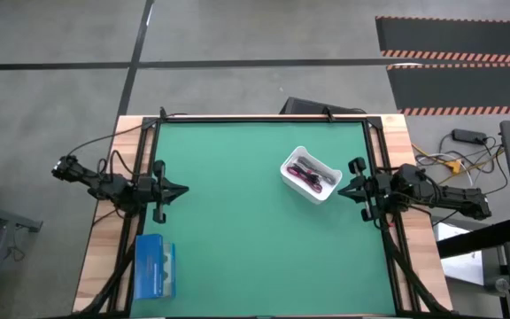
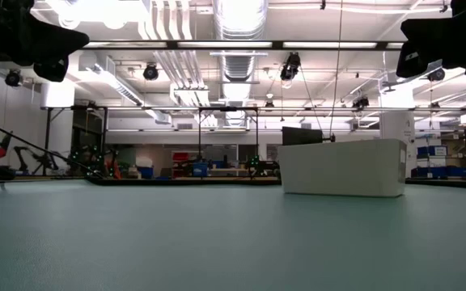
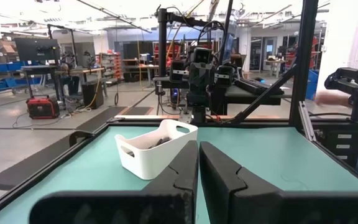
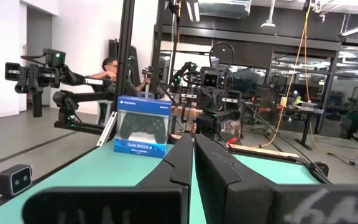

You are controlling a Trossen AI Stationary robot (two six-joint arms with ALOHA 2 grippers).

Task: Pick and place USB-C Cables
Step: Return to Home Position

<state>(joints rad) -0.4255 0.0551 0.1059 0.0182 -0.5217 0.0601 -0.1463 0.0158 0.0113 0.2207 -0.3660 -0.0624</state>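
A white bin (image 1: pixel 310 175) stands on the green mat right of centre; it also shows in the low view (image 2: pixel 344 167) and the left wrist view (image 3: pixel 156 148). Inside it lie bundled USB-C cables (image 1: pixel 308 175), magenta-red and dark ones showing; I cannot make out others. My left gripper (image 1: pixel 181 190) hovers shut at the table's left edge, its fingers (image 3: pixel 198 163) pointing toward the bin. My right gripper (image 1: pixel 342 187) hovers shut at the right edge, just right of the bin, touching nothing.
A flat blue box (image 1: pixel 156 268) lies at the table's near left corner and shows upright in the right wrist view (image 4: pixel 142 130). A black frame (image 1: pixel 259 119) rims the mat. Open green mat (image 1: pixel 237 230) stretches between the arms. A person sits beyond the table (image 4: pixel 110 65).
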